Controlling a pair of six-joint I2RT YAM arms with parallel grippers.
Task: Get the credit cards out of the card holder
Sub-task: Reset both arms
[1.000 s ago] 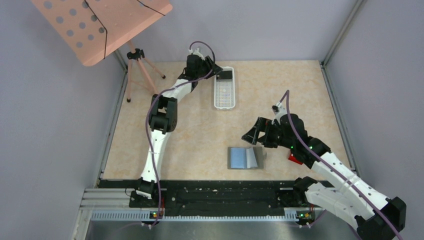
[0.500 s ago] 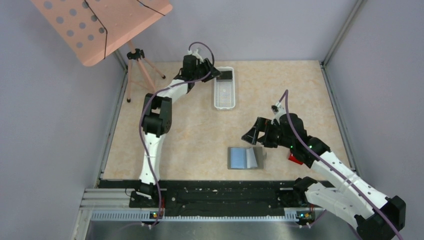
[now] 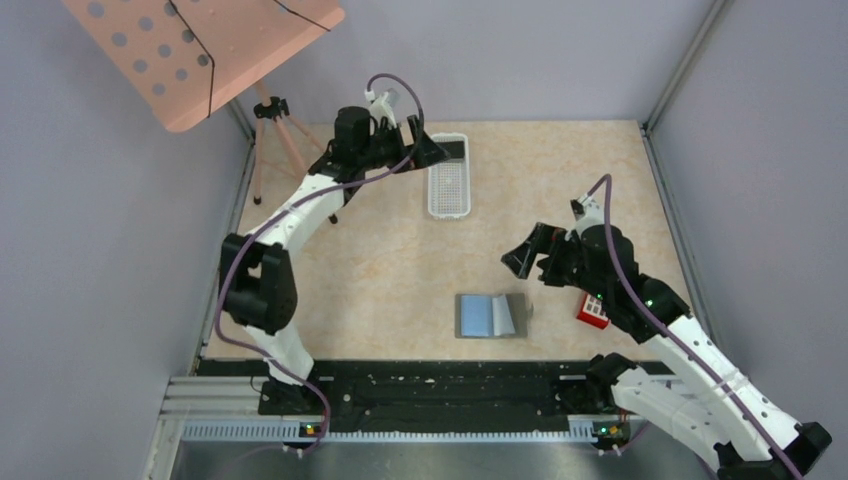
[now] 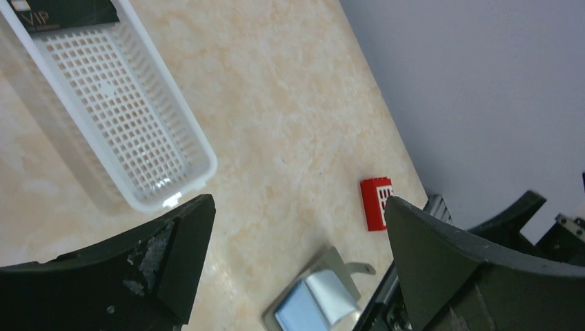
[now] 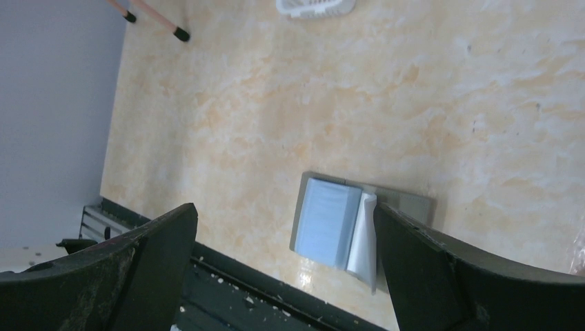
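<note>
Swings the left arm's elbow out toward 9 o'clock, leaving the left gripper (image 3: 418, 150) spread and empty beside the white perforated plastic basket (image 3: 447, 195) at 12 o'clock; lifts the right gripper (image 3: 530, 260), likewise spread and empty, away toward 3 o'clock; uncovers the small red box with white squares (image 3: 593, 312) on the marbled beige bench (image 3: 380, 260), near the flat grey bifold card holder (image 3: 490, 316) at 6 o'clock; leaves a pale bluish-white sleeve flap at the open holder's fold.

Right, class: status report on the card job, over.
Left end effector open, right end effector open. Black card out in basket; holder open, pale sleeve flap on it. Nothing blocking.
</note>
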